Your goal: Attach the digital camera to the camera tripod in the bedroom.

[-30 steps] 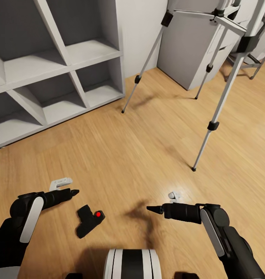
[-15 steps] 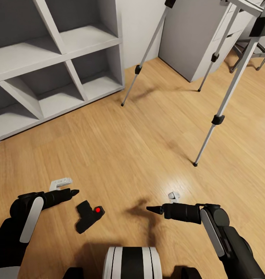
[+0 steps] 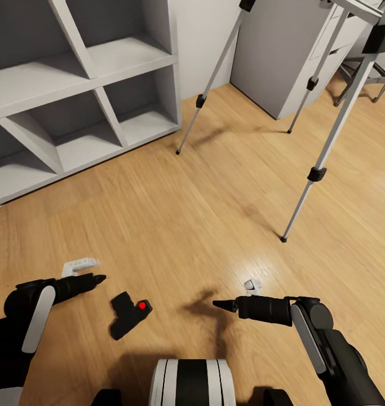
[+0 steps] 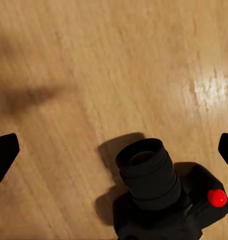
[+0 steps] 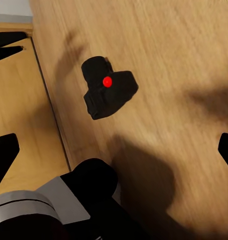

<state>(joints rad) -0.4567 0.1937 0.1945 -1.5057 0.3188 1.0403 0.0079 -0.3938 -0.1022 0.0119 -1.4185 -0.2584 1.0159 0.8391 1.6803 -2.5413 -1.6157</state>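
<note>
Left gripper (image 3: 100, 277): low over the plank floor at 8 o'clock in the head view, holding nothing; in the left wrist view its 2 dark fingertips (image 4: 3, 152) sit at opposite edges, spread wide, with the camera between and beyond them.
Right gripper (image 3: 217, 304): at 5 o'clock in the head view, pointing toward 9 o'clock, empty; the right wrist view shows its fingertips (image 5: 4, 150) far apart.
Digital camera (image 3: 128, 314): lying on the floor between the 2 grippers, near the left one and apart from both; red dot (image 3: 142, 305) faces up, lens barrel (image 4: 146, 172) stands toward the left wrist camera.
Floor (image 3: 186, 220): light wood planks, with a glossy patch near the right gripper.
Camera tripod (image 3: 323, 152): standing at 1 to 2 o'clock, well apart from the camera; 3 silver legs with black joints reach the floor, the head is cut off by the frame edge.
White cube shelving (image 3: 79, 101): at 10 to 11 o'clock against the pale wall.
Robot base (image 3: 192, 383): white and black, at 6 o'clock.
</note>
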